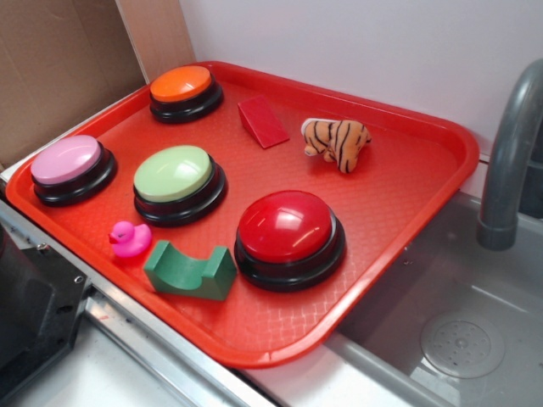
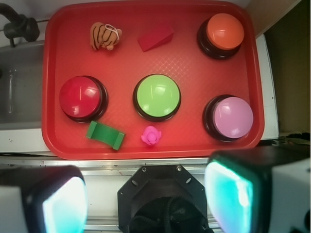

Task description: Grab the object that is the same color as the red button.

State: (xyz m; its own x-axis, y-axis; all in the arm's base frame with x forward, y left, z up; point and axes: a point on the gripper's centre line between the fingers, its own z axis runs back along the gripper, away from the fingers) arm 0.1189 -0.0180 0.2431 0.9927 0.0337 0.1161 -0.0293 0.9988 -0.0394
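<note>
The small matte red wedge block (image 1: 263,121) lies at the far side of the red tray (image 1: 407,195), between the orange button and the toy tiger; it also shows in the wrist view (image 2: 154,38). The large glossy red button (image 1: 288,237) on its black base stands at the near right of the tray, and at the left in the wrist view (image 2: 81,97). My gripper (image 2: 146,201) is high above the near edge of the tray, well apart from the wedge. Its two fingers (image 2: 233,194) stand wide apart, with nothing between them. The gripper does not show in the exterior view.
On the tray: an orange button (image 1: 184,91), a pink button (image 1: 72,168), a green button (image 1: 178,182), a pink duck (image 1: 130,239), a green arch block (image 1: 191,271) and a toy tiger (image 1: 336,142). A sink (image 1: 462,331) with a grey tap (image 1: 509,161) lies to the right.
</note>
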